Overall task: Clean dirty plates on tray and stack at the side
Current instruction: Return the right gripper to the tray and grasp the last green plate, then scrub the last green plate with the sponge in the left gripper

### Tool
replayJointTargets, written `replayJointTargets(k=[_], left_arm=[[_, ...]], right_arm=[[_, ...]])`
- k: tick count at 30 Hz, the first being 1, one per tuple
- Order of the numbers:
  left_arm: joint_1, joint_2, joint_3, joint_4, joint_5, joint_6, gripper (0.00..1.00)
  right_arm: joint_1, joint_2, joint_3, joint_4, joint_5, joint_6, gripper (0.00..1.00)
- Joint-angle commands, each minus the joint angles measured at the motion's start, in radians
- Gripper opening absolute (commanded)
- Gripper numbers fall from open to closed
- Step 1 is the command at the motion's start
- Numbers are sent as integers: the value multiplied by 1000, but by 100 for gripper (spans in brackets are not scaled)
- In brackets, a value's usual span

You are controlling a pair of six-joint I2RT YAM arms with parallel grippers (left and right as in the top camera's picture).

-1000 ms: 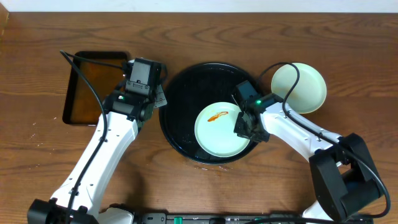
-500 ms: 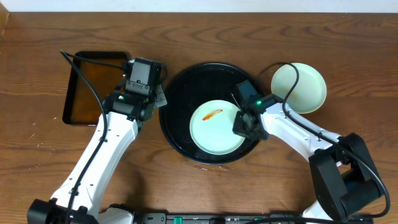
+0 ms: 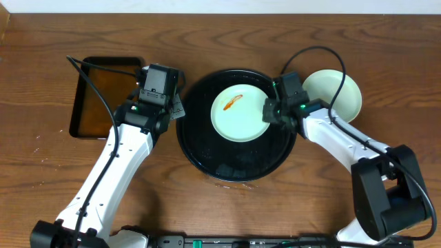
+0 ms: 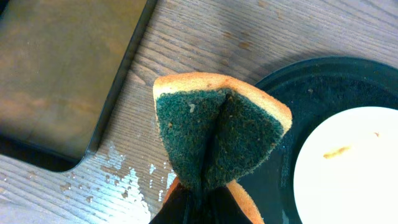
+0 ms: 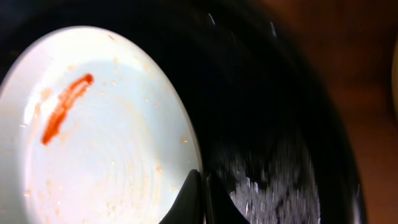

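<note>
Here, I am working over a brown wooden table point(image 3: 41, 172). The round tray point(image 3: 207, 148) is sitting at its middle, glossy black and wet in patches. The smeared plate point(image 3: 238, 117) is lying in the tray's far half, and its orange smear point(image 3: 233, 102) is facing up. My right gripper point(image 5: 202, 193) is pinching that plate's right rim, jaws nearly together on it. The pale plate point(image 3: 341, 93) is resting on the wood just right of the tray, beside my right wrist. My left gripper point(image 4: 198, 205) is clamping a folded sponge point(image 4: 217, 127), green side outward. The sponge is hanging above the wood at the tray's left rim. The rectangular tray point(image 3: 103, 89) is lying further left, near the table's far edge. Bare wood is showing in front of the round tray, between my two arms.
</note>
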Motion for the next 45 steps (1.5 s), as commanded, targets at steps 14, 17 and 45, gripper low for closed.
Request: replayJointTargets(k=[14, 17, 45], left_arm=[[4, 6, -6, -2, -5, -17, 8], [4, 6, -6, -3, -5, -17, 8], [4, 6, -6, -2, -4, -17, 8]], right_arm=[[2, 8, 66, -224, -168, 199, 68], [31, 8, 53, -233, -24, 275, 58], [72, 121, 56, -147, 74, 226, 1]])
